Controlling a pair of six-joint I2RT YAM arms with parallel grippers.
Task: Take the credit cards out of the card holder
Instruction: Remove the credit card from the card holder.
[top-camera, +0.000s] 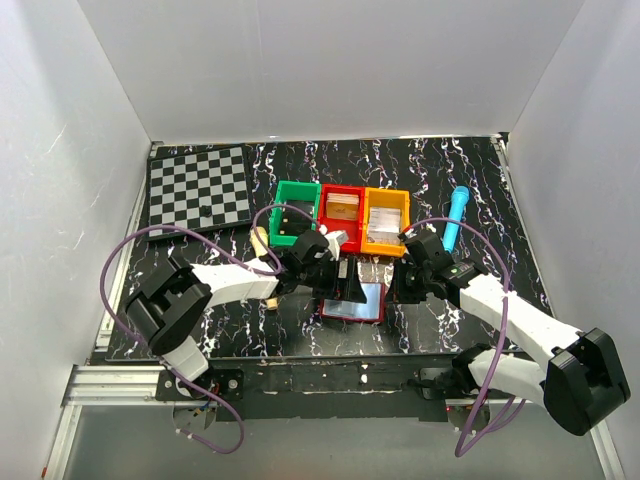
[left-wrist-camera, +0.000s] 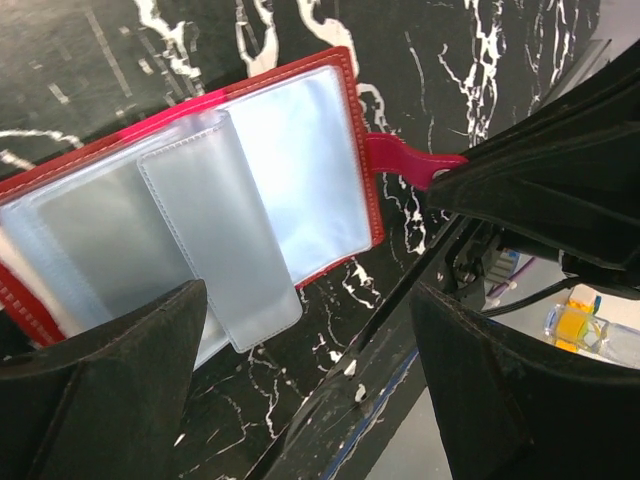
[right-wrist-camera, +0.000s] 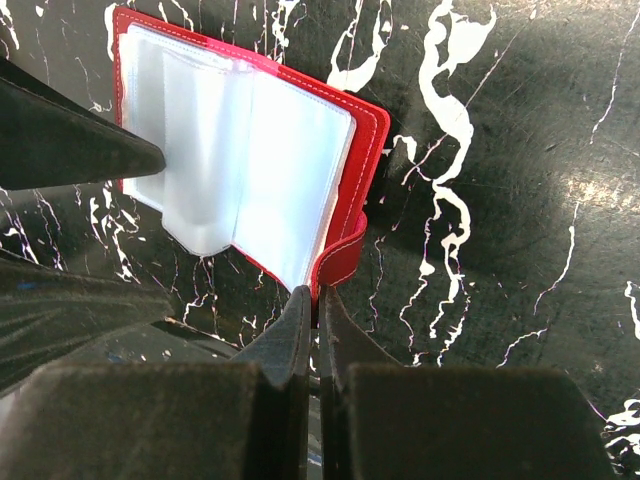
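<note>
Card holder (top-camera: 362, 303) lengthwise left-right, tab (right-wrist-camera: 345, 255) rightward

card holder (top-camera: 352, 300) lies open, face up on the black marbled bench (top-camera: 480, 200), middle, near the front edge. red leather-like cover with a stitched border, glossy pale-blue inside in the top view. clear plastic sleeves (left-wrist-camera: 300, 160) fanned out, one narrower sleeve (left-wrist-camera: 215, 240) lying loose across the rest. snap tab (left-wrist-camera: 400, 158) sticks out from one side edge, curled up, pinched in the right tool (right-wrist-camera: 318, 295).
</note>
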